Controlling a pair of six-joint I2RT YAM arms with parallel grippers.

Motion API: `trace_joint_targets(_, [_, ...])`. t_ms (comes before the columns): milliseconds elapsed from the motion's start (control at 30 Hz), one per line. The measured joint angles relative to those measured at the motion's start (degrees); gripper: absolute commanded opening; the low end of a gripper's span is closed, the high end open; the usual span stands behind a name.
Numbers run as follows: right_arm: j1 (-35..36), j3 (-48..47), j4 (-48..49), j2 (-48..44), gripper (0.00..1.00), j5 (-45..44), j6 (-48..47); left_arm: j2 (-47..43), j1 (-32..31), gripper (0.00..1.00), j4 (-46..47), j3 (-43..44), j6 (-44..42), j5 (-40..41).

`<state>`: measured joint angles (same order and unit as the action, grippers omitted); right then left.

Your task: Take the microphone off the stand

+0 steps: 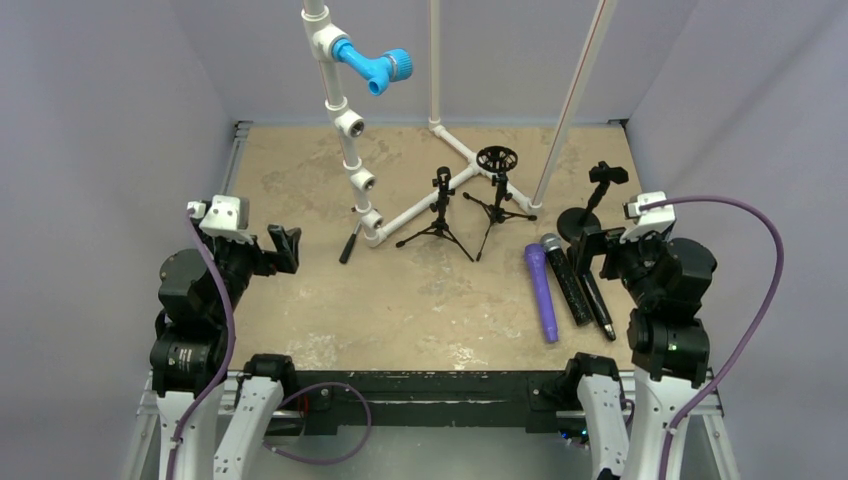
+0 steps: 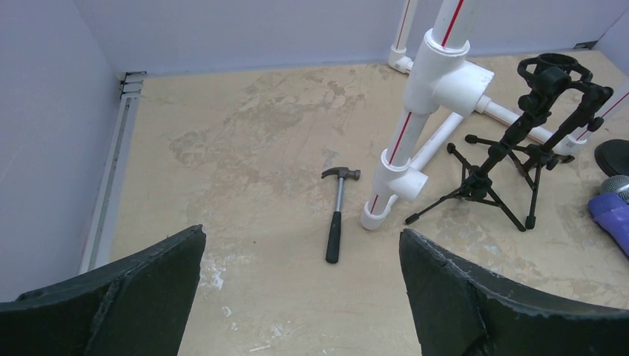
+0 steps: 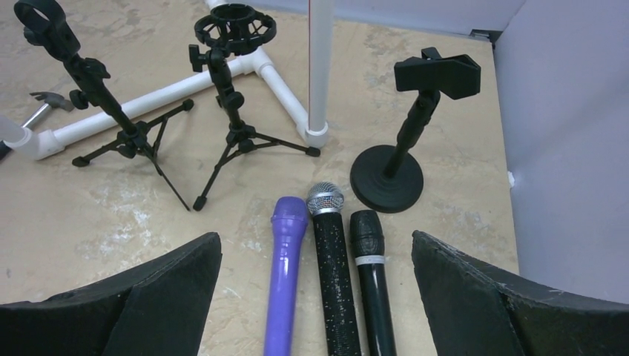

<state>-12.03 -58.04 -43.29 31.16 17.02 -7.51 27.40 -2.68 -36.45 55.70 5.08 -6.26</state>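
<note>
Three microphones lie side by side on the table at the right: a purple one (image 3: 285, 282), a speckled black one with a silver grille (image 3: 334, 274) and a plain black one (image 3: 373, 289). Behind them stand a clip tripod stand (image 3: 96, 89), a ring-mount tripod stand (image 3: 230, 89) and a round-base stand (image 3: 404, 141); none of the holders has a microphone in it. My right gripper (image 3: 315, 235) hovers open well above the near ends of the microphones (image 1: 566, 280), touching none. At the left my left gripper (image 2: 302, 230) is open over bare table.
A white PVC pipe frame (image 1: 345, 120) with a blue fitting (image 1: 375, 65) rises at the back, its foot pipes (image 3: 148, 100) running behind the tripods. A small hammer (image 2: 337, 215) lies beside the pipe's lower end. Grey walls enclose the table on three sides.
</note>
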Motion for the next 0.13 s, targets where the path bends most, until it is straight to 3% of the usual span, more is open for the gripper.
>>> trace_joint_targets(133, [0.0,0.1,0.0,-0.1,0.96,0.5,0.0,0.0,0.0,1.00,0.0,0.0,0.1,-0.4])
